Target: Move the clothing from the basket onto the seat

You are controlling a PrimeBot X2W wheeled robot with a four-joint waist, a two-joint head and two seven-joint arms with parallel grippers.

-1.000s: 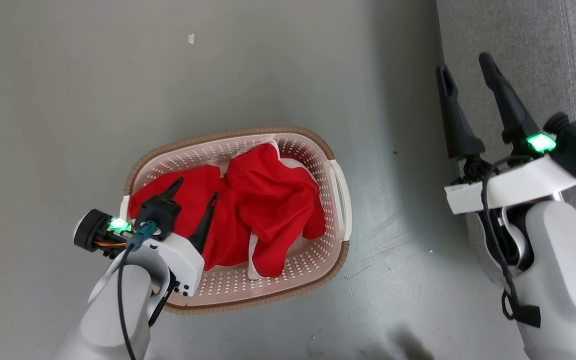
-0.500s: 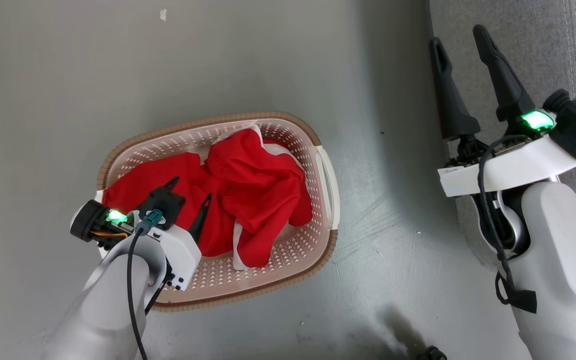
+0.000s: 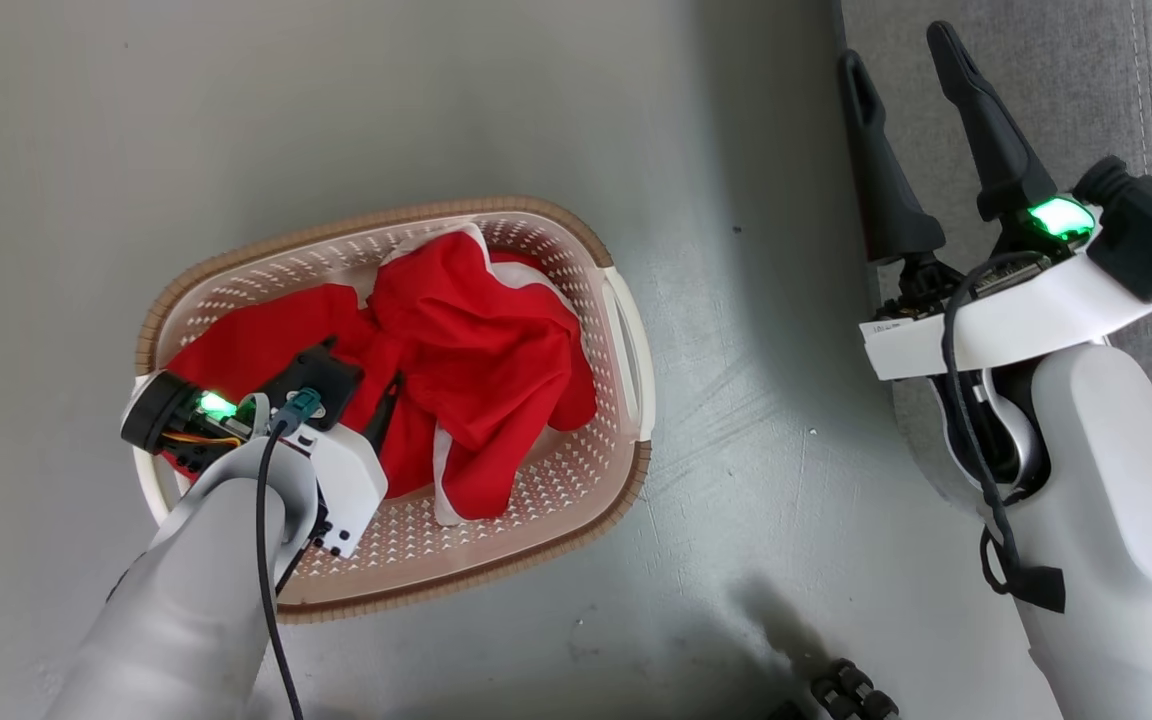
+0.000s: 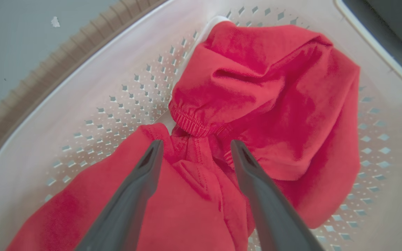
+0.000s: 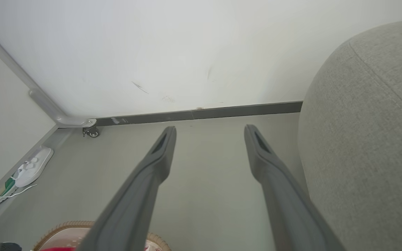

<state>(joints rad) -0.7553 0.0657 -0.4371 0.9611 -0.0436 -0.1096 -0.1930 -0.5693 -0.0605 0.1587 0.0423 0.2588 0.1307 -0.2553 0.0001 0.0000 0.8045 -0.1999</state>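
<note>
My left fingers (image 4: 141, 184) at the clothing (image 4: 263, 104)
Parted, empty, a red fold between them at twelve o'clock; my right fingers (image 3: 986, 130), parted too, are farther off.

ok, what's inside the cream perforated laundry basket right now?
Crumpled bright red fabric clothing with white panels, piled in the cream perforated plastic basket. The left gripper, fingers open, reaches into the pile. Whatever lies under the cloth is covered.

Bright red clothing (image 3: 476, 340) with white panels, cream perforated basket (image 3: 626, 350) with brown rim, grey woven seat (image 3: 1116, 90).
</note>
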